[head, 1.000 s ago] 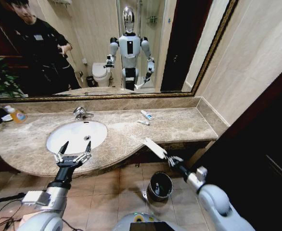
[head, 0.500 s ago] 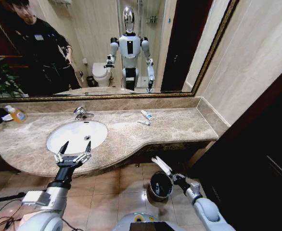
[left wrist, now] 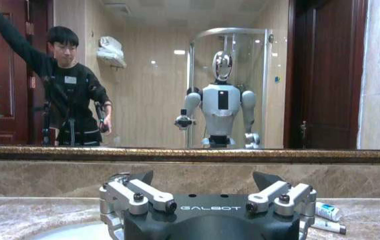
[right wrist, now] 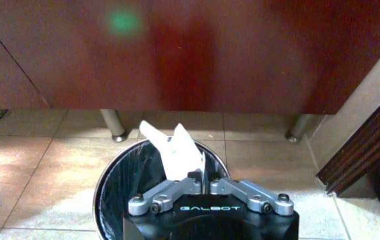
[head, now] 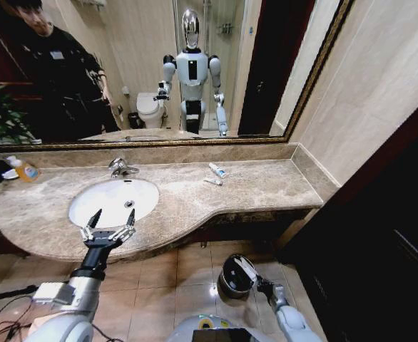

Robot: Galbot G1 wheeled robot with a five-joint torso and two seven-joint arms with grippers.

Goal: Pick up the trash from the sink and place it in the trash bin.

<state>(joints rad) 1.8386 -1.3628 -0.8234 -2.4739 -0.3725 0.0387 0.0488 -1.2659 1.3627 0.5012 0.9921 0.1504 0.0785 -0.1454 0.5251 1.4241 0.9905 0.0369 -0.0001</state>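
Two grippers in frame. Right gripper [right wrist: 203, 176] sits low, near the floor, directly over the trash bin [right wrist: 119, 172]; its fingers are pinched together on a flat white paper wrapper [right wrist: 176, 152], which stands up from the fingertips above the bin's black interior. From the head view the same wrapper [head: 246, 268] shows as a pale strip over the bin's [head: 228, 283] shiny rim, with the right gripper [head: 255, 279] at the bin's right edge. Bin stands on the tan tiled floor [right wrist: 23, 170] in front of a dark red-brown cabinet [right wrist: 176, 55] on metal legs.

Left gripper [head: 108, 229] hangs at the near edge of the sink [head: 113, 199], fingers spread wide, holding nothing; in its own wrist view the fingertips [left wrist: 143, 177] stand well apart, pointing toward the mirror [left wrist: 176, 75].

Sink is a white oval basin set in a beige-brown marble counter [head: 266, 189], chrome tap [head: 120, 168] at its back rim. On the counter to the right of the basin lie two small white tubes [head: 215, 175] just beside each other, one with a teal end; the left wrist view catches them too [left wrist: 328, 215]. An orange-liquid soap bottle [head: 24, 169] stands at the far left of the counter.
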